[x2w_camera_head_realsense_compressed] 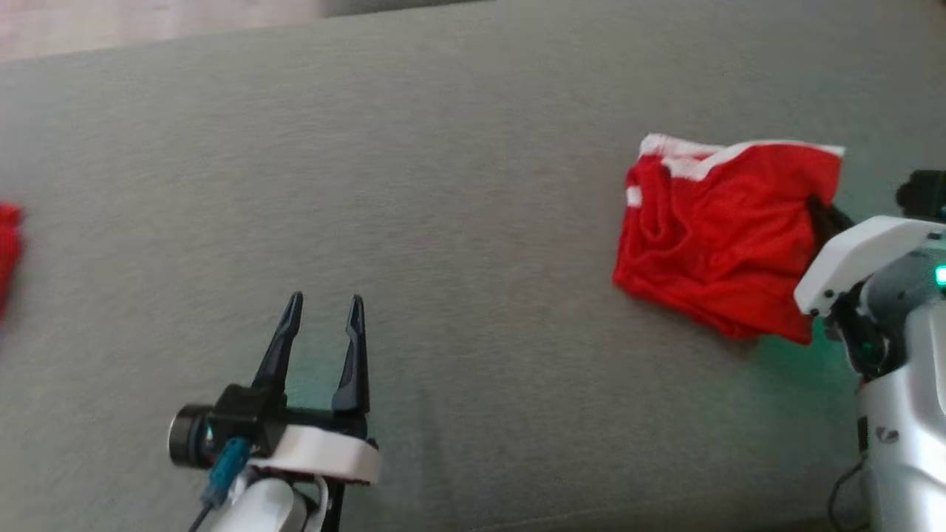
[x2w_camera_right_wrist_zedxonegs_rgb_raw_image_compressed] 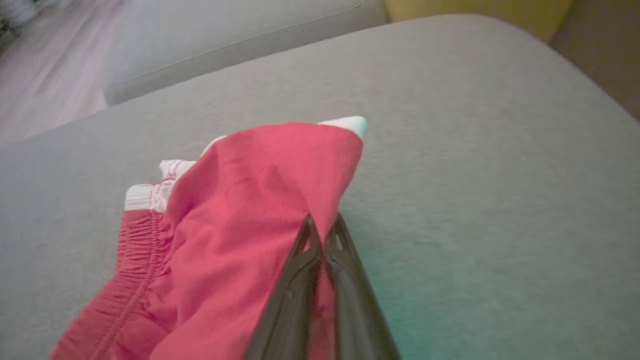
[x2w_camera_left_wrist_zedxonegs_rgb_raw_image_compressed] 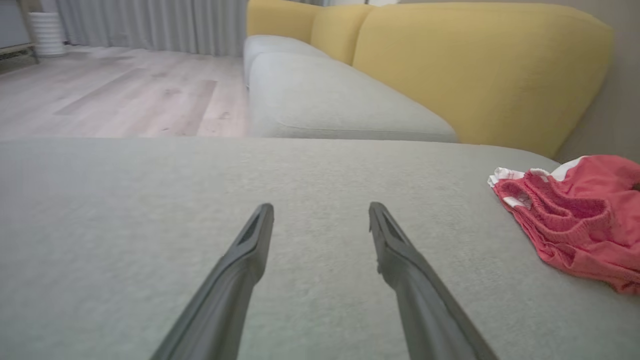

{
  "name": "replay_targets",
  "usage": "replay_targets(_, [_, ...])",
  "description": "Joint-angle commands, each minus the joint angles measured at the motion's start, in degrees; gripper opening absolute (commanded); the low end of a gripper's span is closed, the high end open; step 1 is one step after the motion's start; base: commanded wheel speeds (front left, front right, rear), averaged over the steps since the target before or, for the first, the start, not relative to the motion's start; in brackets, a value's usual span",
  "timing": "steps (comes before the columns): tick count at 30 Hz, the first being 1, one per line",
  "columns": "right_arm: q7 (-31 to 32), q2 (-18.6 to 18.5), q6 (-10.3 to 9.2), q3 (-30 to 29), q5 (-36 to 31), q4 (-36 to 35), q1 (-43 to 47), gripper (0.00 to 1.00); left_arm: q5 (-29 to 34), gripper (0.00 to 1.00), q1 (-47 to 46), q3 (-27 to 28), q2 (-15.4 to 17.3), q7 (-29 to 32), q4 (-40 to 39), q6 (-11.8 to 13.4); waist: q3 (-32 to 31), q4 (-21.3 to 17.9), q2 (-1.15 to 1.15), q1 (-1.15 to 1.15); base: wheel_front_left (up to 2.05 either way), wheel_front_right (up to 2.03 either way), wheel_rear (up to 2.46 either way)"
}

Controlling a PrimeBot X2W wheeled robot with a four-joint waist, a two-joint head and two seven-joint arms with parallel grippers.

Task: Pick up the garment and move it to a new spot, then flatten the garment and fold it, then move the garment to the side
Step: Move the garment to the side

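Note:
The garment (x2w_camera_head_realsense_compressed: 713, 229) is a crumpled pair of red shorts with white trim, lying at the right of the grey cushion (x2w_camera_head_realsense_compressed: 458, 185). It appears at the right edge of the left wrist view too, the garment (x2w_camera_left_wrist_zedxonegs_rgb_raw_image_compressed: 580, 220). My right gripper (x2w_camera_right_wrist_zedxonegs_rgb_raw_image_compressed: 322, 225) is shut on the garment (x2w_camera_right_wrist_zedxonegs_rgb_raw_image_compressed: 240, 220), pinching its right edge, which is pulled up a little. In the head view the right gripper (x2w_camera_head_realsense_compressed: 820, 214) reaches in from the right. Low on the left, my left gripper (x2w_camera_head_realsense_compressed: 325, 303) stands open over bare cushion, well apart from the garment; its fingers (x2w_camera_left_wrist_zedxonegs_rgb_raw_image_compressed: 250, 250) hold nothing.
Another red cloth (x2w_camera_head_realsense_compressed: 7, 244) lies at the cushion's left edge. Beyond the cushion stand a grey sofa seat (x2w_camera_left_wrist_zedxonegs_rgb_raw_image_compressed: 320, 95) with yellow backrests (x2w_camera_left_wrist_zedxonegs_rgb_raw_image_compressed: 475, 60) and a pale wood floor (x2w_camera_left_wrist_zedxonegs_rgb_raw_image_compressed: 115, 95).

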Motion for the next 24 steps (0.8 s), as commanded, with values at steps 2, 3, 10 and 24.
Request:
replay_targets(2, [-1.2, 0.3, 0.37, 0.1, 0.6, -2.7, -2.2, 0.00, 0.8, 1.00, -2.8, 1.1, 1.5, 0.6, -2.1, 0.1, 3.9, -8.5, 0.00, -0.01, 0.00, 0.00, 0.00])
replay_targets(3, [-1.5, 0.5, 0.37, -0.2, 0.8, -2.8, -2.2, 0.00, 1.0, 1.00, -3.1, 0.8, 1.6, 0.9, -2.3, 0.0, 4.2, -9.5, 0.00, -0.01, 0.00, 0.00, 0.00])
replay_targets(10, [-3.6, 1.9, 0.37, -0.5, 1.3, -2.2, -3.7, 0.00, 2.2, 1.00, -4.7, -0.1, 2.6, 2.9, -3.5, 0.1, 5.6, -13.0, 0.00, -0.01, 0.00, 0.00, 0.00])
replay_targets(24, [-1.3, -6.2, 0.37, -0.3, -1.7, 4.2, -18.3, 0.00, 3.4, 1.00, -6.4, -0.1, 4.4, 4.8, -6.8, 1.4, 9.9, -6.3, 0.00, -0.01, 0.00, 0.00, 0.00])
